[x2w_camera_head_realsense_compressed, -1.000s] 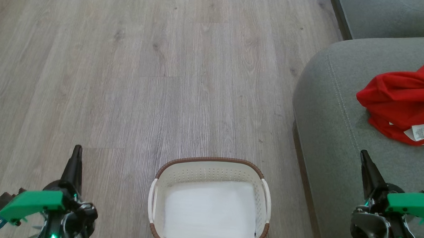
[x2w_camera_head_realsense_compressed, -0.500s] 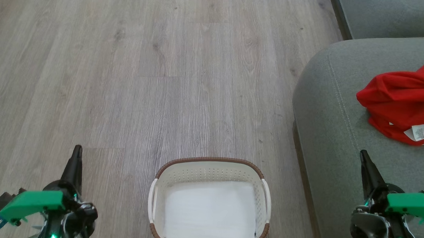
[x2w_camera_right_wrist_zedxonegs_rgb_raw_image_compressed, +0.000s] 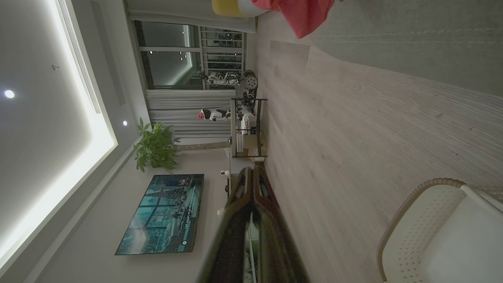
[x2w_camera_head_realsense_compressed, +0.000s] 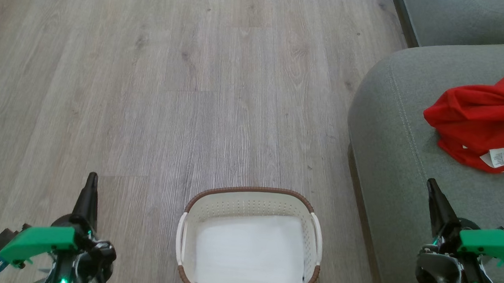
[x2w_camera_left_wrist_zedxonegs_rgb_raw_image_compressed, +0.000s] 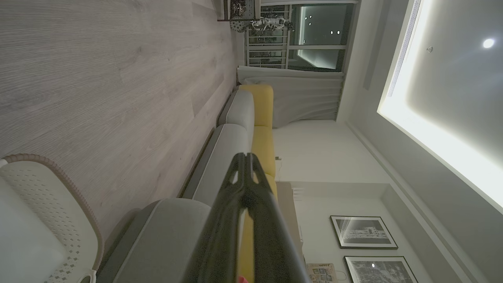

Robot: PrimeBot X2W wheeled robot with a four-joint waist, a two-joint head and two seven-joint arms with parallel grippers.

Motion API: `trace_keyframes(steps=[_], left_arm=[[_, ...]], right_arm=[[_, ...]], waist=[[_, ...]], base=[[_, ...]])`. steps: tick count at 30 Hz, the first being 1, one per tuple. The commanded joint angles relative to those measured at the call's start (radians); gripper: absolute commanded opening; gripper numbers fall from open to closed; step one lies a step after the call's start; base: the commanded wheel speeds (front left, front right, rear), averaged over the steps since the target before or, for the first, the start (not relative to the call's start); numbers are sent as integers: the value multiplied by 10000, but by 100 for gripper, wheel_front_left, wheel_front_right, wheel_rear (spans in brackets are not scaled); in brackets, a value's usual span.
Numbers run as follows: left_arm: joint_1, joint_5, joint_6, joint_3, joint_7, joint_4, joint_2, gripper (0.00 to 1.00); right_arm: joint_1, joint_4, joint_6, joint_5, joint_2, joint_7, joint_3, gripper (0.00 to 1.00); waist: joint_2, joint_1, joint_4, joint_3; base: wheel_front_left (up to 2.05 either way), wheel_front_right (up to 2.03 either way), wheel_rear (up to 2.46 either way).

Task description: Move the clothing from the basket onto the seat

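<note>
Left fingers [x2w_camera_head_realsense_compressed: 88, 198] are pressed together, holding nothing, high over the floor [x2w_camera_head_realsense_compressed: 194, 92] beside the basket [x2w_camera_head_realsense_compressed: 250, 191]. Right fingers [x2w_camera_head_realsense_compressed: 438, 207] are likewise closed and empty, above the seat [x2w_camera_head_realsense_compressed: 388, 134] edge. The basket's white bottom is bare. The red clothing [x2w_camera_head_realsense_compressed: 476, 121] lies crumpled on the seat, well apart from both. The transfer looks finished; the next move seems only to keep the 2 arms parked.

Pale wood floor [x2w_camera_head_realsense_compressed: 194, 92] spreads; potted plant [x2w_camera_right_wrist_zedxonegs_rgb_raw_image_compressed: 155, 147] near wall screen [x2w_camera_right_wrist_zedxonegs_rgb_raw_image_compressed: 161, 214].
</note>
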Motion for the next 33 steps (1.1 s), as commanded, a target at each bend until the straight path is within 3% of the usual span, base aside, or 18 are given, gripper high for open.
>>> trace_keyframes(steps=[1,33], left_arm=[[-483,-24,-65,366,77,-365,64,0],[-483,-25,-65,366,76,-365,64,0]], right_arm=[[-497,-331,-2,-29,32,71,161,0],[-499,-330,-2,-45,46,87,141,0]], waist=[[0,0,0,0],[0,0,0,0]], base=[[0,0,0],[0,0,0]])
